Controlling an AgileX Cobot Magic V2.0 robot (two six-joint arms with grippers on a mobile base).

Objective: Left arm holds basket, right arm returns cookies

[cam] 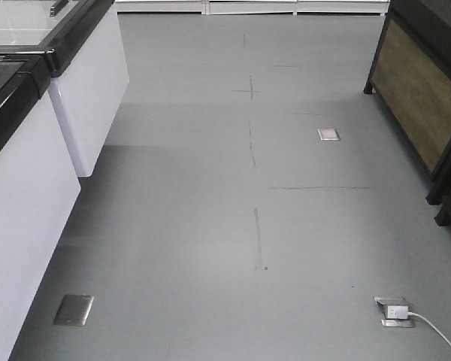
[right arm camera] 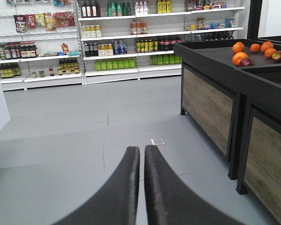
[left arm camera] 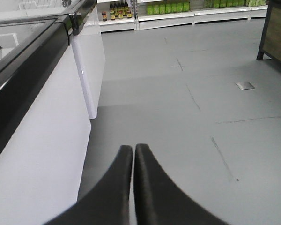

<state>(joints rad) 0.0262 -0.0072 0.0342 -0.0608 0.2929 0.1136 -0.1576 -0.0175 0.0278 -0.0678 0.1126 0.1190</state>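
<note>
Left wrist-mounted: shows left gripper [left arm camera: 133,148] closed flat on nothing, just right of the white freezer [left arm camera: 37,154]. Right wrist-mounted: shows right gripper [right arm camera: 142,149] likewise closed, empty, farther right of that freezer. No basket or cookies visible anywhere; probably shut simply for driving

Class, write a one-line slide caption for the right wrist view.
Right gripper, shut and empty, faces stocked shelves across a grey floor; oranges sit on the dark stand.
</note>
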